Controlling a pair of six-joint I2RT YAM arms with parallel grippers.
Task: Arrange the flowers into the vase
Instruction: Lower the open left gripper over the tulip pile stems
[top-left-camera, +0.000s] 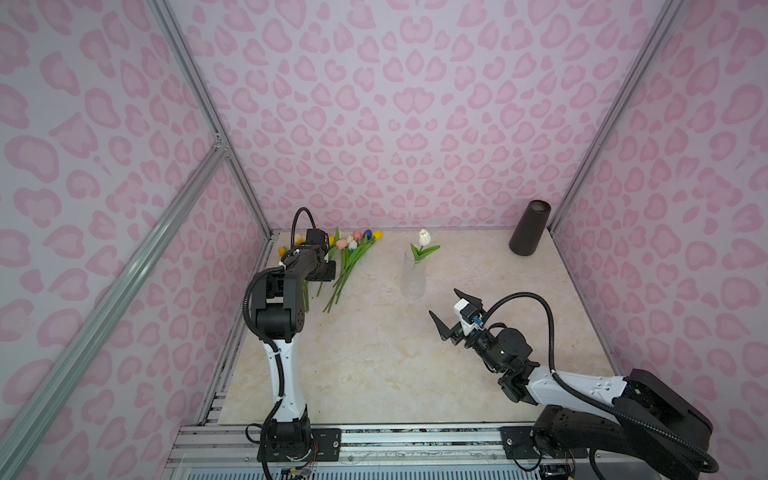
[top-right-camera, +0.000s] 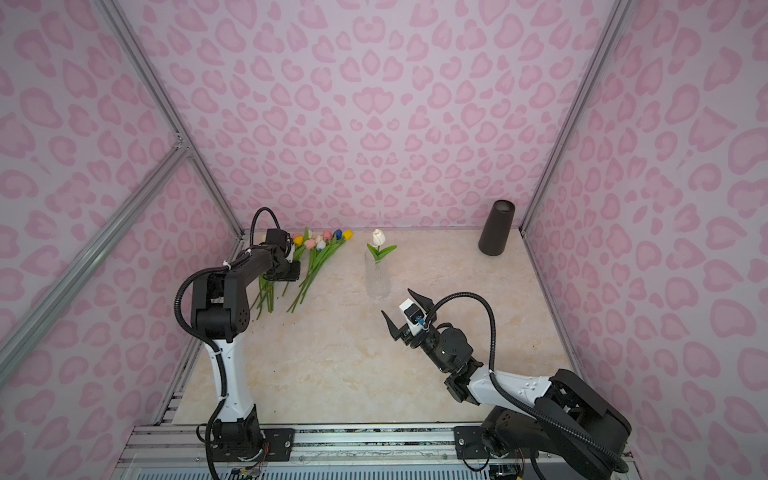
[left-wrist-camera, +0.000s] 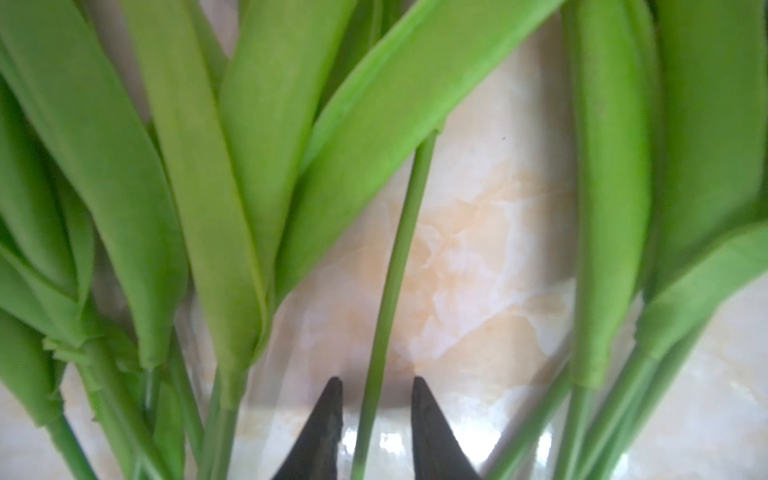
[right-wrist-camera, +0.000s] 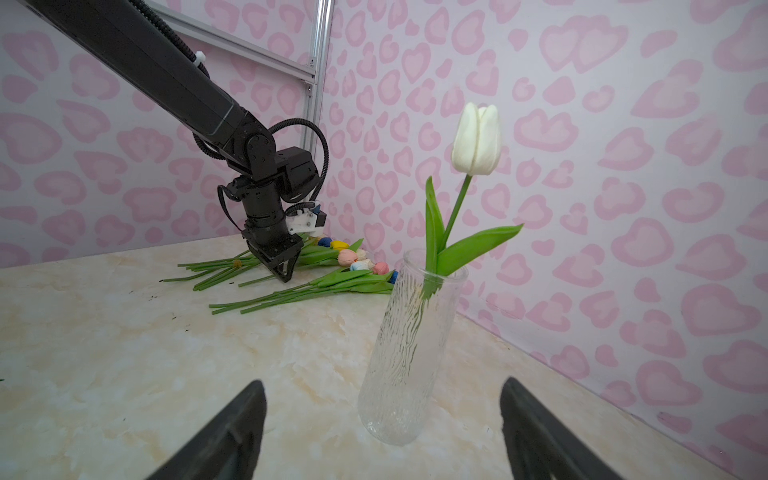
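The flowers (top-left-camera: 353, 255) (top-right-camera: 320, 253) lie in a loose pile at the back left of the table, green stems toward the front, with pink, yellow, blue and cream heads. My left gripper (left-wrist-camera: 377, 384) (right-wrist-camera: 284, 272) is down in the pile. Its jaws are open, straddling one thin stem (left-wrist-camera: 395, 270) with a gap on each side. The clear ribbed glass vase (top-left-camera: 414, 274) (top-right-camera: 377, 276) (right-wrist-camera: 409, 345) stands mid-table holding one white tulip (top-left-camera: 424, 237) (right-wrist-camera: 476, 139). My right gripper (top-left-camera: 443, 302) (top-right-camera: 396, 301) (right-wrist-camera: 384, 382) hovers wide open and empty just in front of the vase.
A tall black cylinder (top-left-camera: 530, 228) (top-right-camera: 496, 228) stands at the back right corner. Pink patterned walls with aluminium frame posts close the table on three sides. Bare marble tabletop (top-left-camera: 374, 365) stretches between the two arm bases.
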